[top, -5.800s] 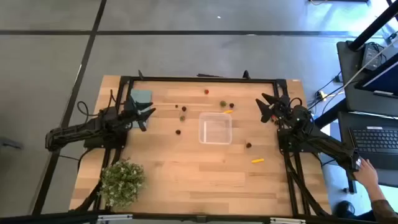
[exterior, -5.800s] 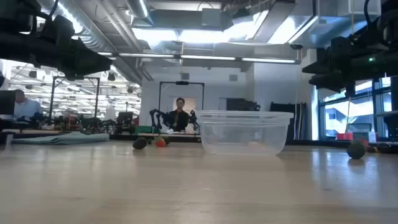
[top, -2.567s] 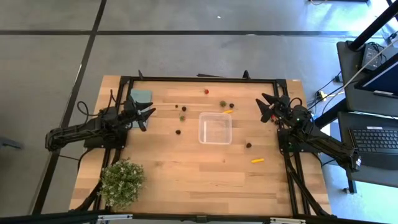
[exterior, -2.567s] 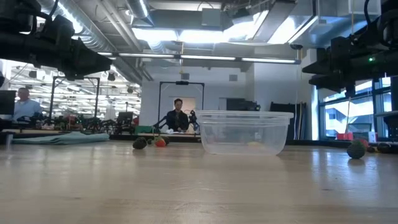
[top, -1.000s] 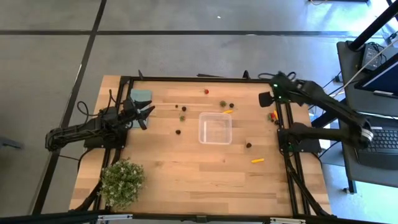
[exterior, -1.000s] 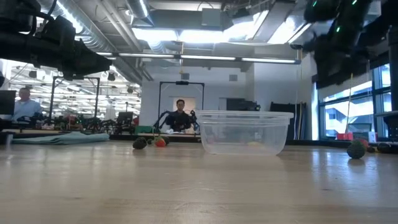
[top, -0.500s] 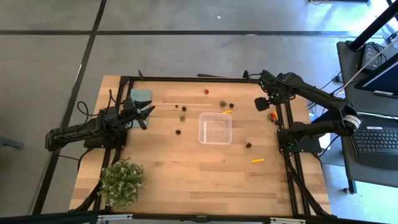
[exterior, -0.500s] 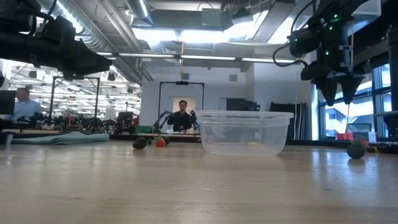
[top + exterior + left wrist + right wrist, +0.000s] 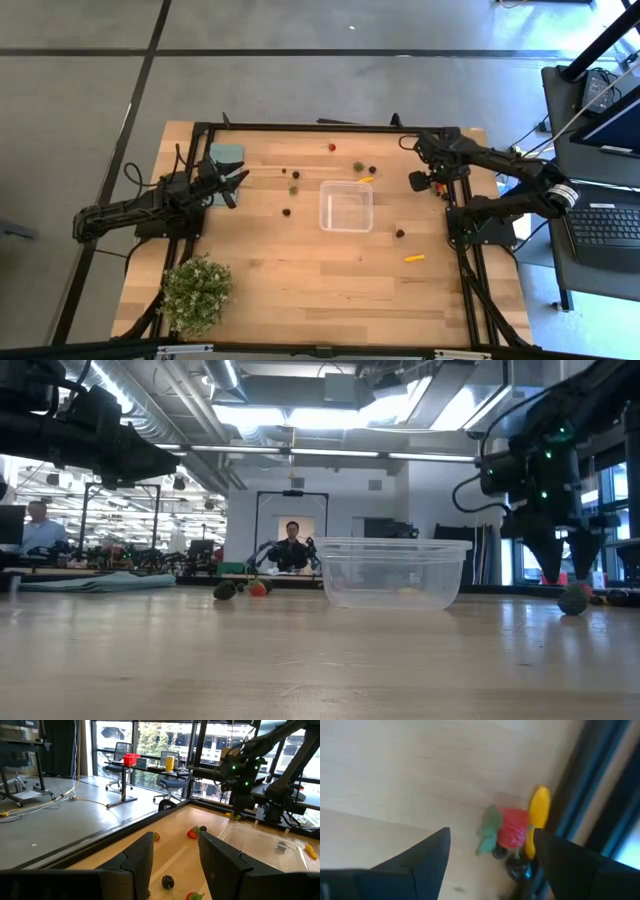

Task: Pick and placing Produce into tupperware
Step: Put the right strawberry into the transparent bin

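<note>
The clear square tupperware (image 9: 346, 205) stands mid-table. Tiny produce pieces lie scattered around it. A red strawberry-like piece (image 9: 513, 832), a yellow piece (image 9: 538, 815) and dark bits (image 9: 516, 866) lie together by the table's right frame rail. My right gripper (image 9: 422, 181) hangs open just above this cluster, fingers pointing down, one on either side of it in the right wrist view (image 9: 492, 862); it touches nothing. My left gripper (image 9: 238, 182) waits open and level at the table's left side, with nothing between its fingers (image 9: 175, 865).
A bushy potted plant (image 9: 196, 293) stands at the near left. A flat teal rectangle (image 9: 227, 155) lies at the far left. The black frame rail (image 9: 592, 795) runs right beside the cluster. An orange piece (image 9: 413, 257) and a dark one (image 9: 399, 233) lie near the tupperware's right.
My right gripper has come down from high above the table's far right corner toward the cluster by the right rail, tipping until its fingers point down. It has stayed open. My left arm has kept still.
</note>
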Robot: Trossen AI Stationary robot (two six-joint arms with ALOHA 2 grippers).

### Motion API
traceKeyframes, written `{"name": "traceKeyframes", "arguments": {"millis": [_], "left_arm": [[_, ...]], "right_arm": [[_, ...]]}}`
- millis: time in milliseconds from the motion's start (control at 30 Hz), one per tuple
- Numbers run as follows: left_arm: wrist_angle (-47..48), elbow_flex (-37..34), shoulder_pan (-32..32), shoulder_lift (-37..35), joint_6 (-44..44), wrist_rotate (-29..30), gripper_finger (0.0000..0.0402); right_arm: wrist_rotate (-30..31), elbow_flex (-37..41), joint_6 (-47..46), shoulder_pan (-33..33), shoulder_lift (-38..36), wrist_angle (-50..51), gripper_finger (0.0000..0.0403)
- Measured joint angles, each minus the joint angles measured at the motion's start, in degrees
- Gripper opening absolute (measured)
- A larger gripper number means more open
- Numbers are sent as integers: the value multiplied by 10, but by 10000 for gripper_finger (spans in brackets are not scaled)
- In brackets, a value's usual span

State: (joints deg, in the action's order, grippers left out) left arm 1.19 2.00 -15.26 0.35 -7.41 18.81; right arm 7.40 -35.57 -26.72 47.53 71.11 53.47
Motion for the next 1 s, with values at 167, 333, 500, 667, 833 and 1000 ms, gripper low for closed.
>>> {"name": "traceKeyframes", "arguments": {"millis": [167,333,500,667,833,1000], "left_arm": [[0,0,0,0,0,0,149],[0,0,0,0,0,0,149],[0,0,0,0,0,0,149],[0,0,0,0,0,0,149],[0,0,0,0,0,0,149],[0,0,0,0,0,0,149]], "right_arm": [[0,33,-13,0,0,-11,287],[0,46,-16,0,0,-50,287],[0,48,-17,0,0,-63,287],[5,48,-17,0,1,-78,287],[5,48,-30,0,18,-88,287],[5,45,-27,0,47,-95,287]]}}
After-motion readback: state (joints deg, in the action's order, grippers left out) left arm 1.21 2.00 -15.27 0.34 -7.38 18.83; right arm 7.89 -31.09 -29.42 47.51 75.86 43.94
